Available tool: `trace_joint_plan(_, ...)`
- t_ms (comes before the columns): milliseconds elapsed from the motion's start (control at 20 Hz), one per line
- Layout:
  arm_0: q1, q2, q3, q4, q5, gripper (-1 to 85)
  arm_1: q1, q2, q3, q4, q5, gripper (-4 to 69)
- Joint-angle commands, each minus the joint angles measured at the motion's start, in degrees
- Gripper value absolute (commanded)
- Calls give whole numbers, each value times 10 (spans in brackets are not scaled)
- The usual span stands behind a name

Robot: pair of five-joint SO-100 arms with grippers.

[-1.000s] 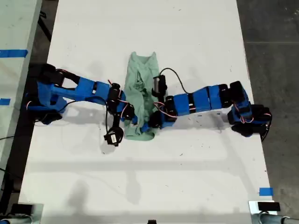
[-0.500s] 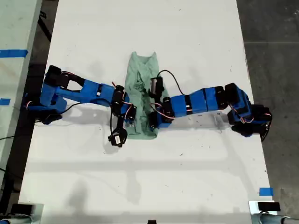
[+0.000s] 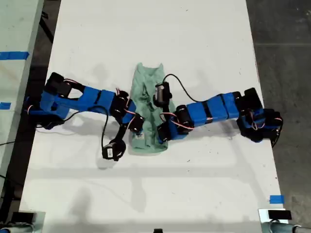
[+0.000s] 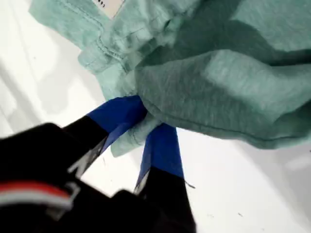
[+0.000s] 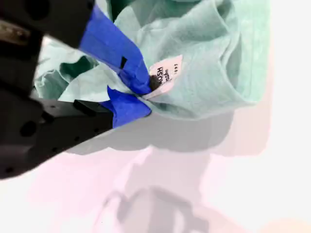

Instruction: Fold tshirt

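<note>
Both arms have dragged the tshirt (image 3: 147, 111) nearer along the white surface (image 3: 204, 43). My first end effector (image 4: 146, 127) and my second end effector (image 5: 143, 94) each pinch its hem; keep them level, lay it flat.

the white table (image 3: 194, 43) is bare all around, so a gripper could pass on every side. in the middle the bunched tshirt (image 3: 148, 104) and both blue arms block the way, one arm from the exterior view's left (image 3: 87, 99), one from its right (image 3: 214, 109). a black cable (image 3: 104, 141) loops beside them.
</note>
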Motion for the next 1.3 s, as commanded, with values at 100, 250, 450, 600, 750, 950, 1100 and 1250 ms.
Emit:
trace_joint_plan(100,67,71,-49,1,-5,0,-54,74,-83,20,-4,-21)
trace_joint_plan(250,73,105,-62,-7,12,0,-45,83,-91,7,-17,-21)
trace_joint_plan(450,4,192,-61,-27,91,0,63,182,-69,22,-98,-21)
trace_joint_plan(600,-113,236,-51,16,171,0,185,229,-41,25,-171,-21)
trace_joint_plan(750,-246,229,-43,63,240,0,282,222,-16,-21,-256,-21)
trace_joint_plan(950,-349,179,-26,63,337,0,364,215,94,-151,-323,-21)
trace_joint_plan(1100,-380,98,-30,36,345,0,388,185,149,-226,-330,-21)
trace_joint_plan(1250,-389,-15,-32,-22,352,4,394,93,163,-287,-321,-15)
